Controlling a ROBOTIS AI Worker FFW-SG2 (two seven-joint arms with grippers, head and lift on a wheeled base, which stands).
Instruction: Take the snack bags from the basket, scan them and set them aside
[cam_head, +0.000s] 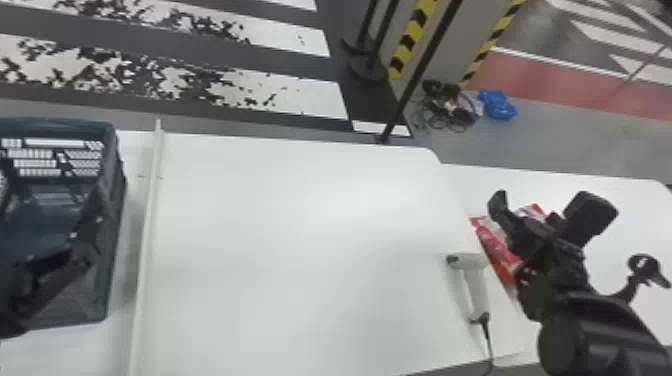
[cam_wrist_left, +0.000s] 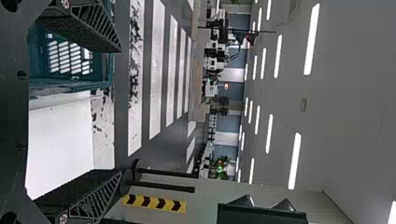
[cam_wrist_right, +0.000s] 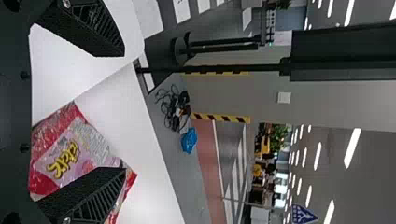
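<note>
At the head view's left edge, my left gripper (cam_head: 82, 240) is over the dark blue-green basket (cam_head: 117, 200). In the left wrist view this gripper (cam_wrist_left: 120, 111) stands open, with the basket (cam_wrist_left: 98, 85) beyond its fingers. My right gripper (cam_head: 547, 210) is at the right, above red and pink snack packaging (cam_head: 495, 245) lying on the farther white table. Seen from the right wrist, the gripper (cam_wrist_right: 123, 112) is open, and one finger partly covers the snack packaging (cam_wrist_right: 70, 154); whether it is one bag or several overlapping, I cannot tell. A white handheld scanner (cam_head: 475, 285) lies left of the packaging.
A raised pale strip (cam_head: 145, 240) runs along the white table (cam_head: 300, 225) beside the basket. The scanner's cable (cam_head: 487, 340) trails off the front edge. Behind the tables stand black posts (cam_head: 420, 70); cables (cam_head: 447, 107) and a blue bundle (cam_head: 497, 104) lie on the floor.
</note>
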